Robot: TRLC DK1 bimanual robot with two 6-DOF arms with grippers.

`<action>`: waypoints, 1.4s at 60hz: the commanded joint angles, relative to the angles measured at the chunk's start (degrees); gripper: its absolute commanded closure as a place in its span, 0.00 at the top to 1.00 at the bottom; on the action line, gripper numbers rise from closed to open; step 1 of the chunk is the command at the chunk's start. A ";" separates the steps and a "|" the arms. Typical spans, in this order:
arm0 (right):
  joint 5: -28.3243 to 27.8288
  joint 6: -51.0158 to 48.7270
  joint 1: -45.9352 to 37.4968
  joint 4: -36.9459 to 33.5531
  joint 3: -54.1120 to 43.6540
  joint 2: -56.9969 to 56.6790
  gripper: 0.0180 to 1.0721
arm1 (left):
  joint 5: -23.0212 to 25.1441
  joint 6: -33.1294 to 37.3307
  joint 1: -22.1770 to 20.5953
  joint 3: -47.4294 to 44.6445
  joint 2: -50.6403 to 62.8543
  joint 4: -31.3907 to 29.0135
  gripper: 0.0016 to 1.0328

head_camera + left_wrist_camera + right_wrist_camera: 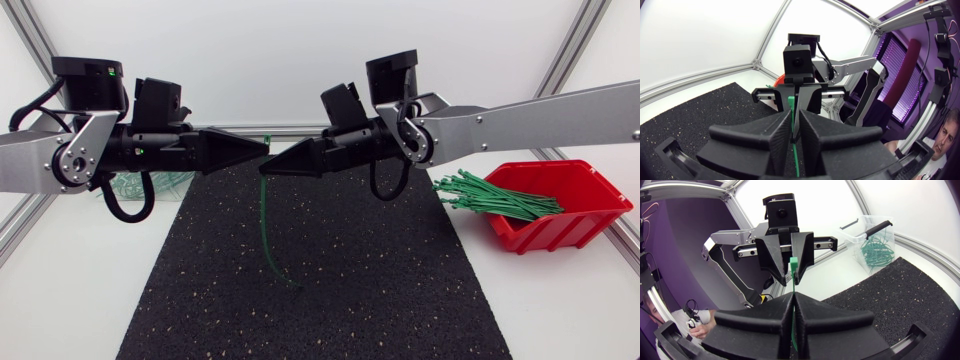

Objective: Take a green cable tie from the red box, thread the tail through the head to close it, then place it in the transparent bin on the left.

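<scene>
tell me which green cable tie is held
The cable tie held by left gripper and right gripper over the mat; others lie in red box and transparent bin.

Green cable tie (263, 212), red box (562, 232), black mat (350, 285) with pale speckles, white table (565, 315)

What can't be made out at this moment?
1. Whether the tail of the green cable tie is through its head: head view, too small, covered by the left gripper and right gripper tips; wrist views, each gripper's own fingers hide it.
2. Transparent bin: head view, mostly behind the left arm.
</scene>
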 commanded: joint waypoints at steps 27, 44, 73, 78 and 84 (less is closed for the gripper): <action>-0.36 1.22 0.21 1.39 -2.17 -0.80 0.05 | 0.62 -1.20 -0.62 -1.95 -0.54 1.10 0.09; -0.36 1.04 0.29 1.83 -2.61 -0.98 0.05 | 0.53 -1.20 -1.05 -2.12 -0.54 1.27 0.05; -0.10 1.13 -0.50 2.62 -3.67 -3.70 0.06 | -0.70 -1.02 -1.67 -2.83 -0.63 1.62 0.04; -0.10 1.13 -0.59 2.44 -3.75 -4.06 0.05 | -0.70 -1.02 -1.58 -2.92 -0.63 1.62 0.04; 0.07 1.13 -0.76 2.36 -3.84 -4.32 0.06 | -0.70 -1.02 -1.32 -2.92 -0.89 1.62 0.04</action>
